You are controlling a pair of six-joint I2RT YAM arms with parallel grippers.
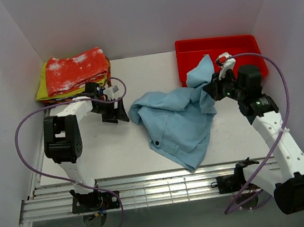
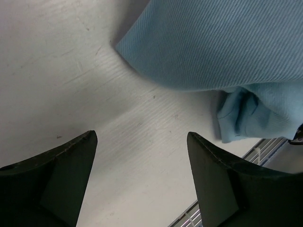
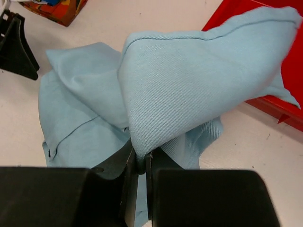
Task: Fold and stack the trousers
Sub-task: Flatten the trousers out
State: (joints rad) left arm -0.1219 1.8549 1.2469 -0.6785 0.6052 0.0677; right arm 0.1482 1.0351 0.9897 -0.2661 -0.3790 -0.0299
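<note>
Two robot arms are working over a white table [image 1: 107,153]. Sky-blue trousers [image 1: 178,124] are lying crumpled at the table's middle, with one part raised in a peak in front of the near-left corner of a red bin [image 1: 243,41] at the far right. The right gripper [image 3: 138,161] is pinching a fold of that raised cloth between fingers pressed together. The left gripper [image 2: 142,156] is hovering with its fingers spread and nothing between them, pointing down at bare table just beside the garment's left edge. A stack of folded clothes [image 1: 76,72] is sitting in the far left corner.

The step in hand appears to be spreading the trousers flat before folding. Doing it well likely means the right arm drawing the cloth clear of the bin while the left gripper takes the nearby edge, so both can pull the fabric taut.

The right arm is reaching forward, its wrist turning inward. The left arm is bending sharply at the elbow, its forearm stretching rightward toward the trousers.
</note>
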